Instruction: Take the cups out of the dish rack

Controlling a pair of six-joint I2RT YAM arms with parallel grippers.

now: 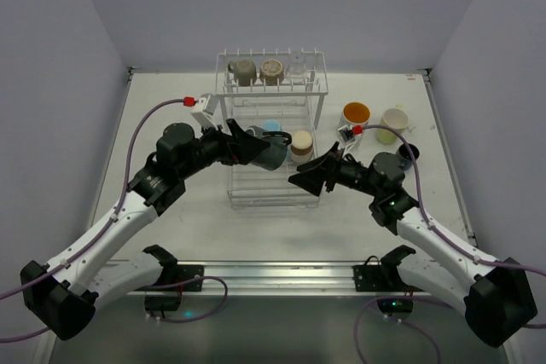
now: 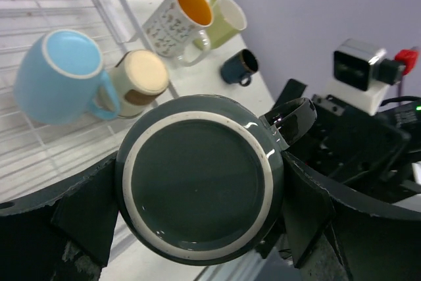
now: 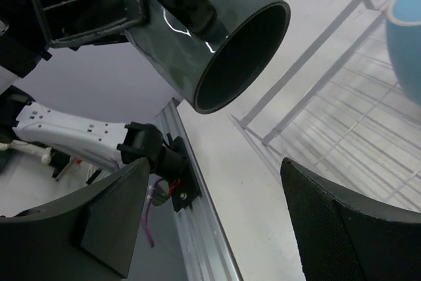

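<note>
Gripping the dark green cup (image 1: 273, 156) by its sides, the left gripper (image 1: 256, 148) is holding it sideways over the lower basket of the dish rack (image 1: 271, 192) at the centre of the top view. The cup's mouth is pointing toward the right gripper (image 1: 310, 178), apparently so that arm can take it. Three cups are sitting on the upper shelf, where the clear glass (image 1: 297, 65) is hard to make out.

In the left wrist view the cup's base is filling the centre, pinched between both dark fingers (image 2: 85, 208), and is hiding its mouth. The light blue cup (image 2: 59, 77) and the tan cup (image 2: 141, 77) are waiting in the basket at upper left.

In the right wrist view the fingers (image 3: 99, 222) are standing spread at the bottom corners with nothing between them. The open mouth is hanging at upper centre, apart from them, and the frame's right edge is cutting off the blue cup.
</note>
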